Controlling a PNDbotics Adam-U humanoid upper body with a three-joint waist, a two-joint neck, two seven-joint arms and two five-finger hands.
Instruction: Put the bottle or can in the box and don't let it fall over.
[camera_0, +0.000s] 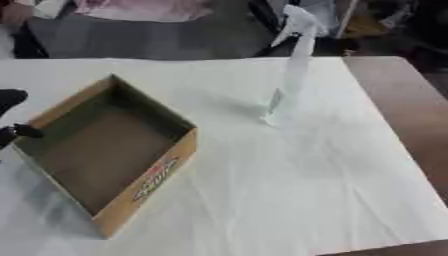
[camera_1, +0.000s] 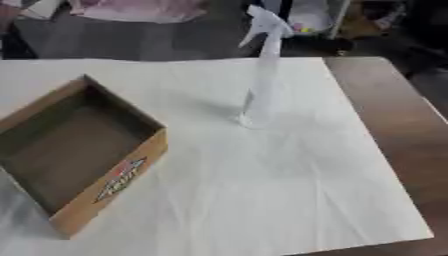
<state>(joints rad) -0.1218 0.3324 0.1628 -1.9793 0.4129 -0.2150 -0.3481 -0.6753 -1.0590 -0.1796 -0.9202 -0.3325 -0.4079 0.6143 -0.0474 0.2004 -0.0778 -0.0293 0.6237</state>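
Left hand (camera_0: 12, 116), black, only partly visible at the left edge beside the far-left wall of the shallow brown cardboard box (camera_0: 156, 181); whether its fingers are released or clenched cannot be told. Right hand not visible. Translucent white plastic spray bottle (camera_1: 261, 95) stands upright on the white cloth-covered table (camera_1: 289, 185), long axis vertical, trigger head uppermost with nozzle pointing left, well apart from the open-topped box to its left.
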